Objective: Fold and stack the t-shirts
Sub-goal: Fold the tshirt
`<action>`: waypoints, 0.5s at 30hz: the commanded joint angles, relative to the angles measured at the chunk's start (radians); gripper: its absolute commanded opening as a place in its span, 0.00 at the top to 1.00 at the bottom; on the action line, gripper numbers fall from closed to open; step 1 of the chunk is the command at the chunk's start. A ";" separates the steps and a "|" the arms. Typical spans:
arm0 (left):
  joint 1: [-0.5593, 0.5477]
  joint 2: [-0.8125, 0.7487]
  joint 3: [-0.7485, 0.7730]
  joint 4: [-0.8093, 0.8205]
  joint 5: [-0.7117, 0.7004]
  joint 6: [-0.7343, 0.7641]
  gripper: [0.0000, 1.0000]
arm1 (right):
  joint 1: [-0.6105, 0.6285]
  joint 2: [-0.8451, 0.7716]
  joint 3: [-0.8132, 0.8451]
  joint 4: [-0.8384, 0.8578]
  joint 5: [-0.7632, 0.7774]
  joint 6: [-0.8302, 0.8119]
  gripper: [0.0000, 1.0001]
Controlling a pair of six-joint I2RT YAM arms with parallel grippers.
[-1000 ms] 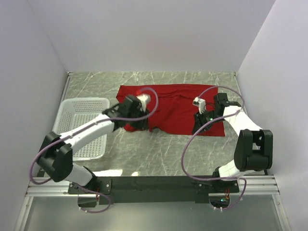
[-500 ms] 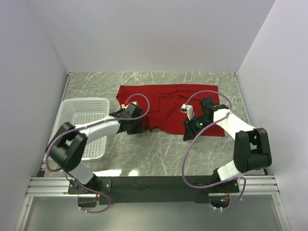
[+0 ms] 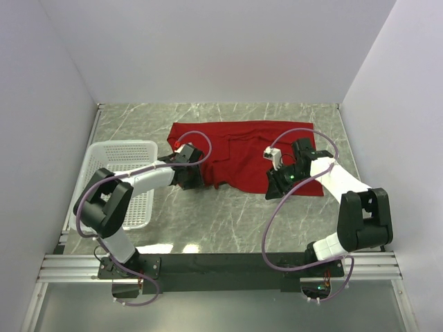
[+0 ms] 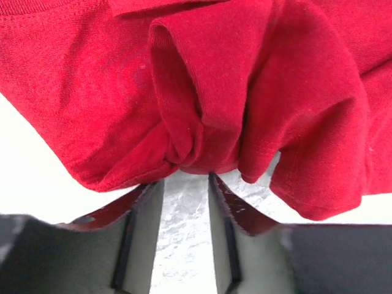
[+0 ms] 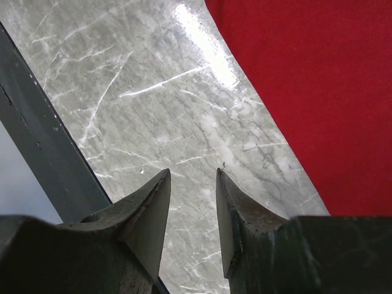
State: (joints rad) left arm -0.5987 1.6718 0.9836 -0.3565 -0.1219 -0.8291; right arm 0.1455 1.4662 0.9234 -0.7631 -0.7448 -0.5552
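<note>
The deep-red t-shirt [image 3: 242, 153] lies spread across the middle of the marble table. Its near-left part is bunched into folds [image 4: 202, 110]. My left gripper [image 3: 192, 178] sits low at that near-left corner. In the left wrist view it [image 4: 185, 181] is open, with bare marble between the fingers and the gathered hem right at the fingertips. My right gripper [image 3: 275, 188] is at the shirt's near edge, right of centre. It [image 5: 193, 176] stands open over bare marble, with the red cloth [image 5: 318, 86] just beyond it to the right.
A white mesh basket [image 3: 121, 146] stands at the left, beside the left arm. A dark rail [image 5: 37, 141] runs along the table's near edge. White walls close in the back and both sides.
The left gripper has come down from over the shirt to its near-left corner. The right gripper has shifted left and nearer, off the cloth to the shirt's near edge.
</note>
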 commanded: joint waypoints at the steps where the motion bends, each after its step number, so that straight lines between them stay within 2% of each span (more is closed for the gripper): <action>1: 0.008 0.020 0.033 0.008 -0.005 -0.002 0.61 | -0.007 -0.027 0.000 0.013 0.001 -0.002 0.57; 5: 0.008 0.017 0.040 0.010 0.005 0.005 0.75 | -0.009 -0.021 0.003 0.012 0.005 -0.005 0.57; 8: 0.007 0.012 0.044 0.010 0.005 0.008 0.81 | -0.011 -0.021 0.003 0.012 0.005 -0.005 0.57; 15: 0.008 0.000 0.038 0.016 0.010 0.010 0.84 | -0.015 -0.029 0.002 0.002 0.015 -0.012 0.57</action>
State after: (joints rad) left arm -0.5941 1.6951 0.9882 -0.3561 -0.1196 -0.8257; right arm 0.1417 1.4662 0.9234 -0.7639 -0.7406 -0.5556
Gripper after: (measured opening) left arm 0.166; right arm 0.427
